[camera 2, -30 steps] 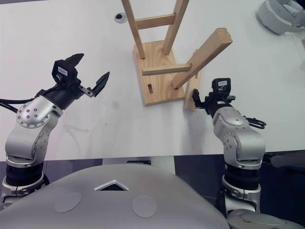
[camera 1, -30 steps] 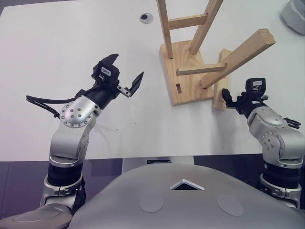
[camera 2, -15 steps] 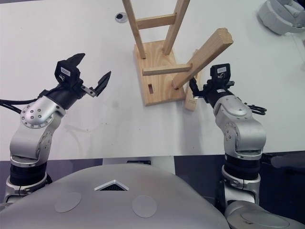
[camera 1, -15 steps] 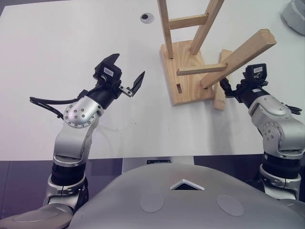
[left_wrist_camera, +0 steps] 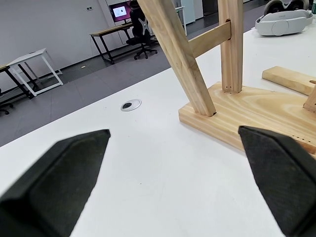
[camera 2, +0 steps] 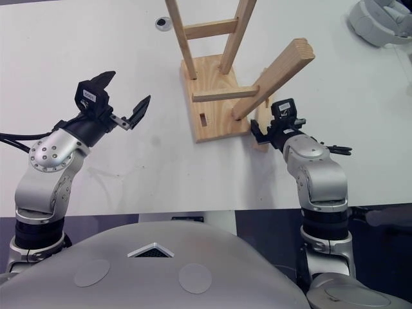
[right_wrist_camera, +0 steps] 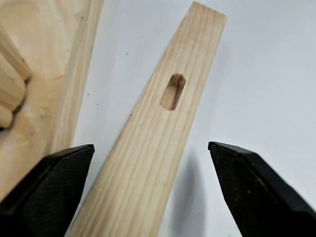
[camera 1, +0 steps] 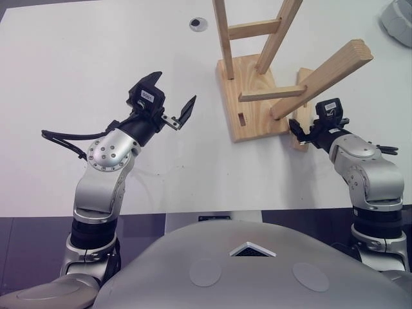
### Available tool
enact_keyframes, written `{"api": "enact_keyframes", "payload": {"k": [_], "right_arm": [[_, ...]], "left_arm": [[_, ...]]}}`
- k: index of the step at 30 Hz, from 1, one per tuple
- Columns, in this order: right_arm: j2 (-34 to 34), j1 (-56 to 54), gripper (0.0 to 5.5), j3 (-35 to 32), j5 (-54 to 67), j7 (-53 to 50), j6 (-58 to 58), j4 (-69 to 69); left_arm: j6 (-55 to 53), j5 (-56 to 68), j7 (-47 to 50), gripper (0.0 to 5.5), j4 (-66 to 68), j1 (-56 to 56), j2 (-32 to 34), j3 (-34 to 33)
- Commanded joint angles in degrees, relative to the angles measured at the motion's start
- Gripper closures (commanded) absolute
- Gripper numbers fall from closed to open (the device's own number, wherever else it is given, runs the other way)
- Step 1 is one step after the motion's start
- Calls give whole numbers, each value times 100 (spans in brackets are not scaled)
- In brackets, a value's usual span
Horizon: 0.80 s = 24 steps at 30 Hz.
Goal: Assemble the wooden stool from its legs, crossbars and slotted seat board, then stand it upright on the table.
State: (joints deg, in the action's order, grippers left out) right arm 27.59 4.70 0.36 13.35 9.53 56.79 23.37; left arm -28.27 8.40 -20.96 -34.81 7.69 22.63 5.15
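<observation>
The seat board [camera 1: 248, 96] lay flat on the white table [camera 1: 96, 51]. Two upright legs [camera 1: 223, 32] rose from its far end, joined by a crossbar [camera 1: 253, 29]. A slanted leg [camera 1: 322, 74] leaned away toward 2 o'clock from the board's right edge, with a second crossbar [camera 1: 270, 95] reaching from it back over the board. A loose leg [right_wrist_camera: 163, 128] lay flat on the table just beside the board at 3 o'clock, its mortise slot [right_wrist_camera: 173, 91] facing up.

The right gripper [right_wrist_camera: 150, 145] hung over that loose leg with its fingers spread wide, one on either side of the wood and neither touching it, holding nothing. The left gripper [camera 1: 175, 88] hovered above the table at 9 o'clock from the board, well apart from it, also spread wide with nothing held.

A round grommet [camera 1: 197, 24] sat in the tabletop at 11 o'clock from the board, and a grey headset [camera 1: 399, 19] lay near the far right corner. Beyond the table stood desks [left_wrist_camera: 29, 61] and an office chair [left_wrist_camera: 140, 29].
</observation>
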Motion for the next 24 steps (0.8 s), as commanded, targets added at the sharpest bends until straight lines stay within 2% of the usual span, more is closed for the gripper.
{"api": "enact_keyframes", "payload": {"k": [1, 2, 5, 9, 14, 18, 24], "right_arm": [[229, 91, 117, 114, -257, 19, 129, 71], [144, 135, 117, -70, -226, -29, 168, 38], [-22, 193, 173, -387, -147, -4, 294, -52], [296, 246, 248, -248, -168, 396, 300, -56], [318, 5, 328, -396, -245, 530, 71, -327], [-230, -498, 330, -1012, -148, 185, -867, -359], [-715, -1226, 331, -1845, 214, -98, -1844, 137]], "left_arm": [[13, -51, 20, 71, 11, -56, 13, -27], [16, -47, 21, 71, 12, -53, 13, -38], [10, -87, 67, 71, -20, -17, -16, 1], [31, -99, 105, 71, -24, 23, -26, -6], [10, -73, 133, 71, 13, -164, -32, -51], [-12, 196, 181, 71, 164, -558, -160, -420], [-536, 1606, 131, 71, 14, -1482, -324, -1611]]}}
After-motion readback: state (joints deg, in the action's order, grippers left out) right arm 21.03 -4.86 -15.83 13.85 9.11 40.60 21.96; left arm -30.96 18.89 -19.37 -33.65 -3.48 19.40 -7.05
